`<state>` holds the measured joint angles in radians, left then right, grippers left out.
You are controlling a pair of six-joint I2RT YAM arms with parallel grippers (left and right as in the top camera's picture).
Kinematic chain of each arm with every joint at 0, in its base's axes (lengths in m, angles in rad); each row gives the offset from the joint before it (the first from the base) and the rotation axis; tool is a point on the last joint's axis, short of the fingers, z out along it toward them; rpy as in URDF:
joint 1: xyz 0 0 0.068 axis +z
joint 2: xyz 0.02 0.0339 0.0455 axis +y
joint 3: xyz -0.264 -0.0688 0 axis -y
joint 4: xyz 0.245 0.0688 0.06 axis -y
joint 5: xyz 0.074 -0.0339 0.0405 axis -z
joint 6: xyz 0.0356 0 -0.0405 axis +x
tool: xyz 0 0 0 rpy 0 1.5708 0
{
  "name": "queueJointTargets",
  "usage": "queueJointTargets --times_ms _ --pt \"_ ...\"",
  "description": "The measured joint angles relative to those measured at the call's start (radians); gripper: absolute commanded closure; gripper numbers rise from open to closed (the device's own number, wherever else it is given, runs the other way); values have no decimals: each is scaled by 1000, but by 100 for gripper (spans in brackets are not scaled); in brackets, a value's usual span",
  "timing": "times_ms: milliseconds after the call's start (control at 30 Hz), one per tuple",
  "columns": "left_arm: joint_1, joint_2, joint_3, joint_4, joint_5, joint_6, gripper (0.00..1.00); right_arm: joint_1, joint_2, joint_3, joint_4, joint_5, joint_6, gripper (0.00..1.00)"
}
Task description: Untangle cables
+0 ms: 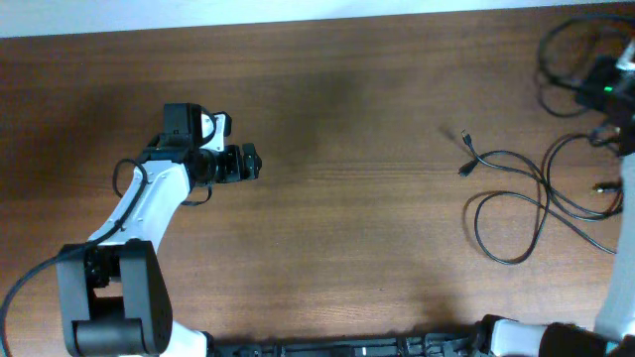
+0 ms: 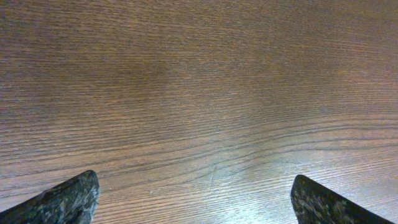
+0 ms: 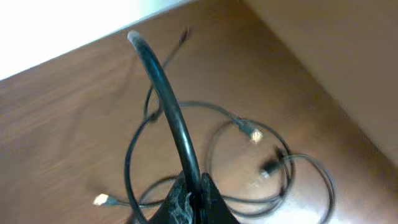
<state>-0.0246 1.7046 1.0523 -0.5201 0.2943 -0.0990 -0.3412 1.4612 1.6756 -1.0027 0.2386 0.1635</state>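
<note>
The cables (image 1: 541,198) are thin black cords lying in tangled loops on the right side of the wooden table, with small plug ends (image 1: 464,135) pointing left. In the right wrist view the loops (image 3: 217,134) lie below my right gripper (image 3: 196,194). It is shut on one black cable (image 3: 168,99), which arches up and away from the jaws. Light plug ends (image 3: 99,200) lie on the wood. My left gripper (image 2: 196,190) is open and empty over bare wood, far left of the cables; it also shows in the overhead view (image 1: 248,164).
The table's far edge (image 1: 317,20) meets a pale surface. My right gripper, with a green light (image 1: 602,84), and the black cable it holds are at the top right corner. The right arm's white link (image 1: 620,258) rises along the right edge.
</note>
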Motion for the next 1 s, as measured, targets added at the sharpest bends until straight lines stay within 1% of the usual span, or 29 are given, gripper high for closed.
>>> queueJointTargets --times_ms 100,133,167,233,267,300,333,433,533,600,700,767,800,900,967,1000 --pt "0 0 0 -2 0 0 1 -108 31 -3 -16 -13 48 96" --pt "0 0 0 -3 0 0 1 -128 39 -8 -17 -26 55 94" --pt "0 0 0 -4 0 0 1 -142 50 -12 -20 -43 63 87" --pt "0 0 0 -4 0 0 1 -149 71 -21 -27 -76 76 82" --pt "0 0 0 -4 0 0 1 -149 80 -23 -30 -90 75 78" --pt "0 0 0 -6 0 0 1 -149 92 -23 -30 -106 75 67" --pt "0 0 0 -7 0 0 1 -149 101 -24 -31 -117 79 62" --pt "0 0 0 -8 0 0 1 -149 121 -24 -37 -144 81 58" --pt "0 0 0 -8 0 0 1 -149 123 -24 -42 -193 86 52" --pt "0 0 0 -7 0 -4 1 -149 124 -24 -48 -254 88 51" --pt "-2 0 0 22 3 -31 1 -144 125 -29 -62 -431 88 41" --pt "-8 0 1 50 5 -39 1 -116 129 -41 -61 -527 69 31" --pt "-18 0 5 60 5 -41 1 -88 135 -45 -61 -571 47 28" --pt "-75 0 46 60 -1 -30 1 29 163 -45 -69 -636 -38 25" --pt "-129 0 94 11 -53 -18 1 137 183 -45 -96 -649 -125 25" --pt "-153 -1 109 -26 -102 -14 1 185 192 -45 -117 -636 -151 25"
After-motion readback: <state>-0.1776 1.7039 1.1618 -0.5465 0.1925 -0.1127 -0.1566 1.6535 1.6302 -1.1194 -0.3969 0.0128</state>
